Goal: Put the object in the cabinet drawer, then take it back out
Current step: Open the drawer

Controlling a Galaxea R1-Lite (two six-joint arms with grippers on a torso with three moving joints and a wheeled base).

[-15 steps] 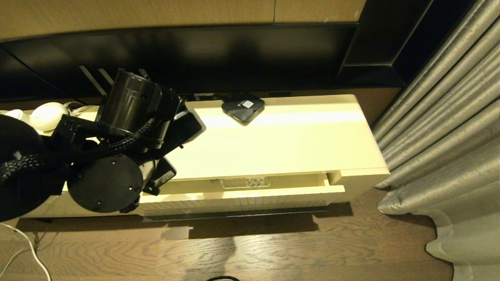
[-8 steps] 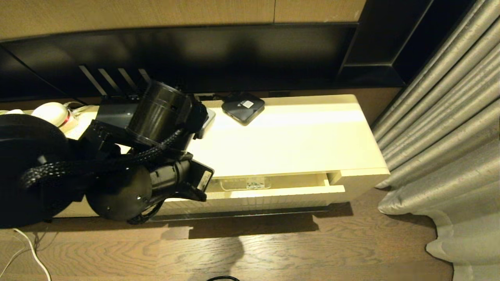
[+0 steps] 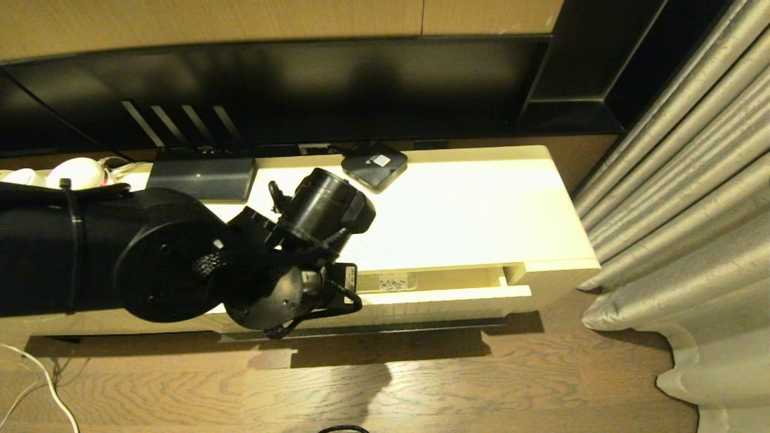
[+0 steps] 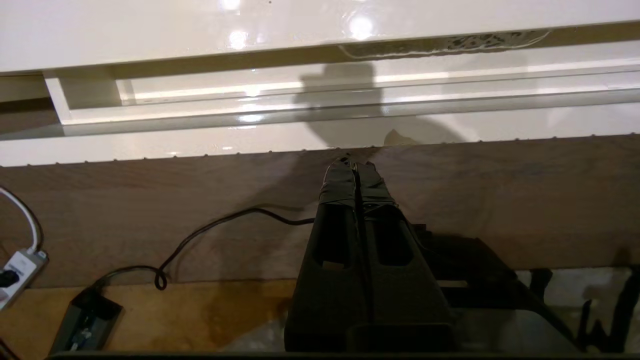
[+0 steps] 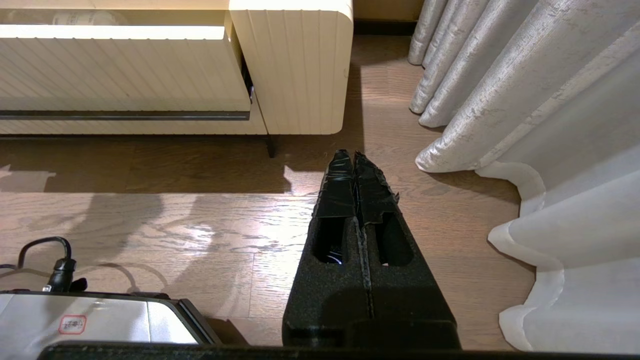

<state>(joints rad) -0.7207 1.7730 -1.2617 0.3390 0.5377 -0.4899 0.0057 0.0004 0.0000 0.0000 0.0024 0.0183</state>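
The cabinet drawer [image 3: 433, 299] stands partly pulled out of the cream cabinet [image 3: 457, 216]. The object, a clear bottle [image 3: 392, 281] with a white label, lies on its side inside. Its left end is hidden behind my left arm [image 3: 325, 210], which reaches across the cabinet's front edge with the wrist pointing down. In the left wrist view my left gripper [image 4: 352, 162] is shut and empty, its tips just in front of the drawer's front [image 4: 250, 147], with the bottle [image 4: 445, 45] beyond. My right gripper [image 5: 354, 156] is shut and empty, parked low over the floor, right of the drawer [image 5: 125, 75].
A black square box [image 3: 374, 165], a flat dark device [image 3: 201, 178] and white items [image 3: 75, 172] sit on the cabinet top. A curtain [image 3: 680, 180] hangs close on the right. Cables [image 4: 200, 235] and a power strip [image 4: 20, 265] lie on the wooden floor.
My left arm has swung right and lowered along the cabinet's front, its wrist rolling over, and now covers the bottle's left end. Drawer and bottle have not moved.
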